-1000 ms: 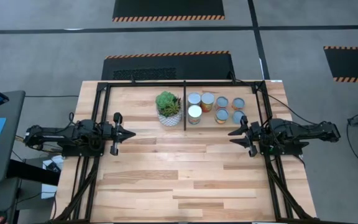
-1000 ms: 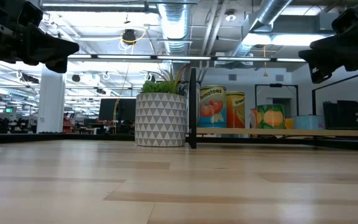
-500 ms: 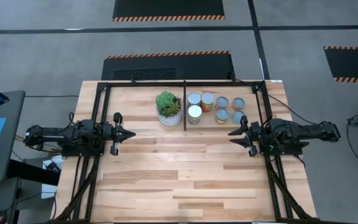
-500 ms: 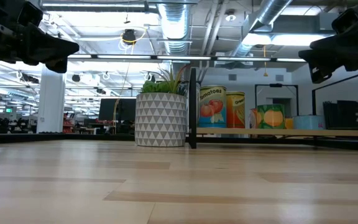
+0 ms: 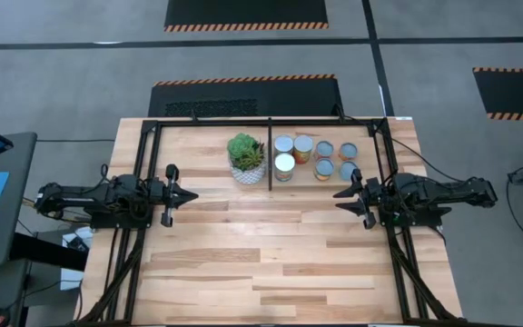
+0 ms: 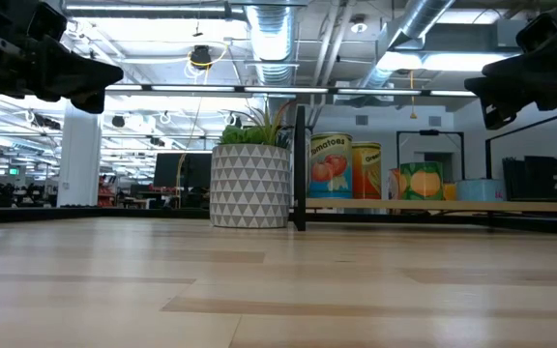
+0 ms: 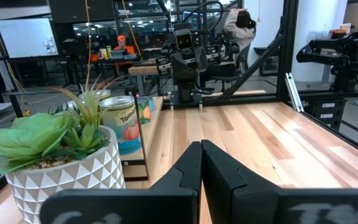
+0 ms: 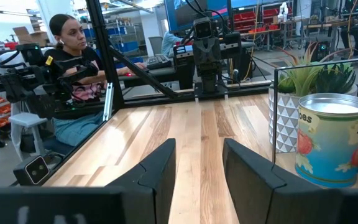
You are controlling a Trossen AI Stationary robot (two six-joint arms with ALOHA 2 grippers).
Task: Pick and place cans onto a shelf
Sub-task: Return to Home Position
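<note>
While shelf (image 5: 194,148) tops table (image 5: 243,263), a person (image 8: 73,65) sits.

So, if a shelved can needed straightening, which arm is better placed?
Probably right: the right gripper is open and close to the cans, which stand right of the shelf's centre bar. The left gripper is shut and farther.

The shelf (image 5: 193,150) sits on the far part of the table (image 5: 271,263). The plant (image 5: 246,156) stands just left of its centre bar (image 5: 271,136), and seven cans (image 5: 303,147) stand together just right. The left gripper (image 5: 192,193) is at the table's left side and the right gripper (image 5: 341,194) at its right.
</note>
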